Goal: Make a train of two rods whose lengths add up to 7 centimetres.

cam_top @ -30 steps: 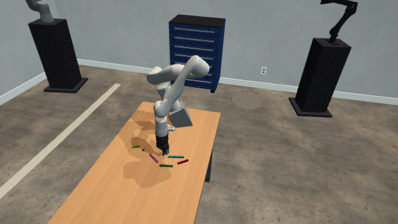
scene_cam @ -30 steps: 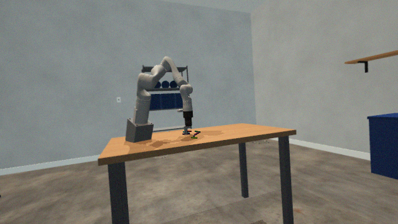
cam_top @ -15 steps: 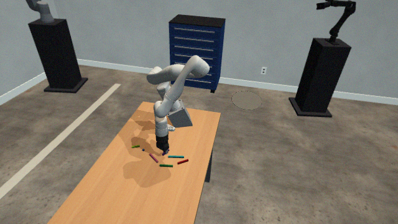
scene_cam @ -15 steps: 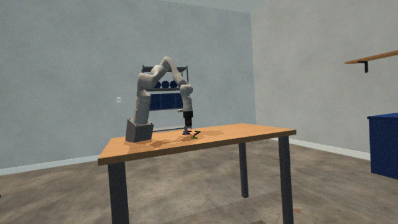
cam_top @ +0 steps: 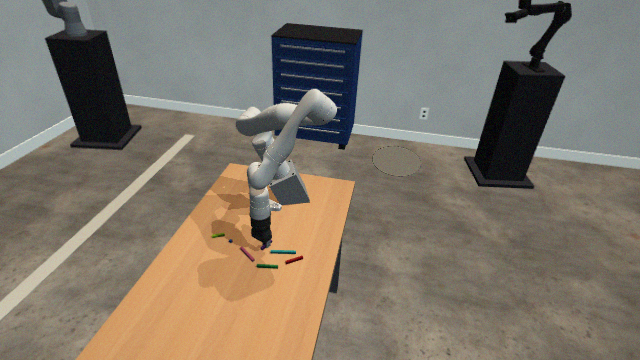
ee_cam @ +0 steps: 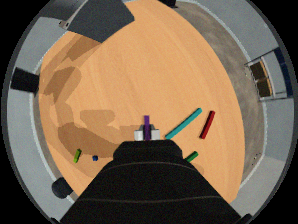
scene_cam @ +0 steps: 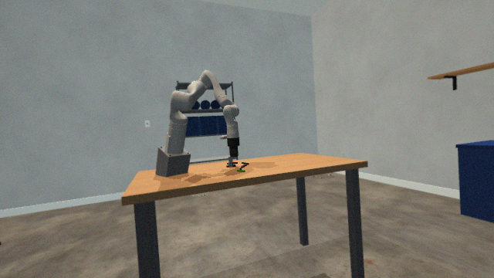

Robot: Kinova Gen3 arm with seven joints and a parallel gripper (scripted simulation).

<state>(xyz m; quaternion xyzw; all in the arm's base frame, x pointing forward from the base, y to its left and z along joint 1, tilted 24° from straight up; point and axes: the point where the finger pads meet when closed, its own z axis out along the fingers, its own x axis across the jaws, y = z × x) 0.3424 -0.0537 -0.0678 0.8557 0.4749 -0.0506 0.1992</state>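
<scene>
Wrist: slim purple rod [cam_top: 263, 247] [ee_cam: 147, 121].
</scene>
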